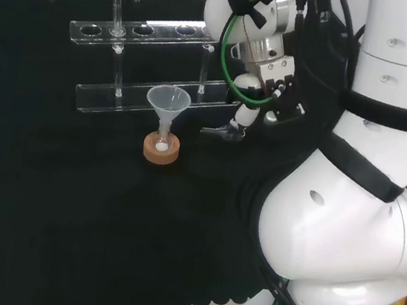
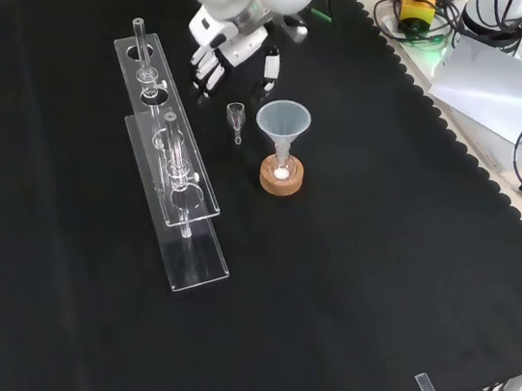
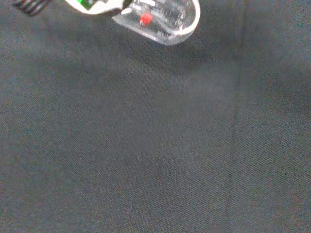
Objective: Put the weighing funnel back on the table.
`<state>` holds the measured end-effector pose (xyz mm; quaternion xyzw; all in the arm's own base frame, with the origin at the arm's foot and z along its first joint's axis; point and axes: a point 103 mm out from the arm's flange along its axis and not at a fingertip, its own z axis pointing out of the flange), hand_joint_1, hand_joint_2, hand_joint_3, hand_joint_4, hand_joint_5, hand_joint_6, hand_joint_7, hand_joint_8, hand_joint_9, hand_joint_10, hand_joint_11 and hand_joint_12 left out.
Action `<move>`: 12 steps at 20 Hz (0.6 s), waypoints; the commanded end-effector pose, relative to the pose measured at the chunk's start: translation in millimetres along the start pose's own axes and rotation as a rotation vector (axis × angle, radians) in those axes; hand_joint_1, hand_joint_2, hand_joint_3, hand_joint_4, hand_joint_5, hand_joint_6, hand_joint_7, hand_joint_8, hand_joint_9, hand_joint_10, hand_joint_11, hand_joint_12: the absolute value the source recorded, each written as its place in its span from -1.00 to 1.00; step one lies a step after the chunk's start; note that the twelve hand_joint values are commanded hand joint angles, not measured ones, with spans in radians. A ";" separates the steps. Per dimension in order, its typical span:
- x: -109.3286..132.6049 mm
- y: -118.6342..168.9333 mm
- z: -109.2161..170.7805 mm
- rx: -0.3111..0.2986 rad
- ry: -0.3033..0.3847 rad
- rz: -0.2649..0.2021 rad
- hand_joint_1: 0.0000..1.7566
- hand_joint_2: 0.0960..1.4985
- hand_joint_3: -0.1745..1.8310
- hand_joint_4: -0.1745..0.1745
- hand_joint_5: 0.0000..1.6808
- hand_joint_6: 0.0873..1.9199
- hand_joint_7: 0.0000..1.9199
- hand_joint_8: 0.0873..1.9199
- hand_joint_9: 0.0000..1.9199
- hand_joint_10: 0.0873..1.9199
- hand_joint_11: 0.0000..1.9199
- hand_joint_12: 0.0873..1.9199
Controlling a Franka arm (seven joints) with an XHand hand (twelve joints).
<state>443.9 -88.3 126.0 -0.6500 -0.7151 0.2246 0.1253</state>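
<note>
Weighing funnel (image 2: 236,117) lies on cloth (image 2: 348,266) just beside funnel (image 2: 283,124), near hand (image 2: 224,54)

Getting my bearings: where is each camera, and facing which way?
Head view: behind and above the base, facing over the white arm links at the cloth; hand left of them.
Front view: before the arm, looking down on the cloth; hand enters at top.
Wrist view: at the wrist, facing cloth; blurred hand part shows.
Head and front share the funnel.
</note>
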 end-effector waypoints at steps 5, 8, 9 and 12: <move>5.2 -55.9 -42.3 -0.087 -0.021 0.028 -0.09 -0.12 -0.22 -0.24 -0.68 -1.00 -0.92 -0.38 -0.66 -0.37 -0.81 0.38; 11.5 -67.9 -50.9 -0.102 -0.025 0.029 -0.09 -0.12 -0.22 -0.24 -0.68 -1.00 -0.87 -0.36 -0.63 -0.36 -0.79 0.39; 13.9 -72.1 -54.1 -0.108 -0.026 0.027 -0.09 -0.12 -0.22 -0.25 -0.68 -1.00 -0.86 -0.36 -0.63 -0.36 -0.79 0.38; 20.8 -83.7 -62.8 -0.131 -0.031 0.023 -0.09 -0.11 -0.22 -0.25 -0.68 -1.00 -0.84 -0.36 -0.61 -0.36 -0.77 0.38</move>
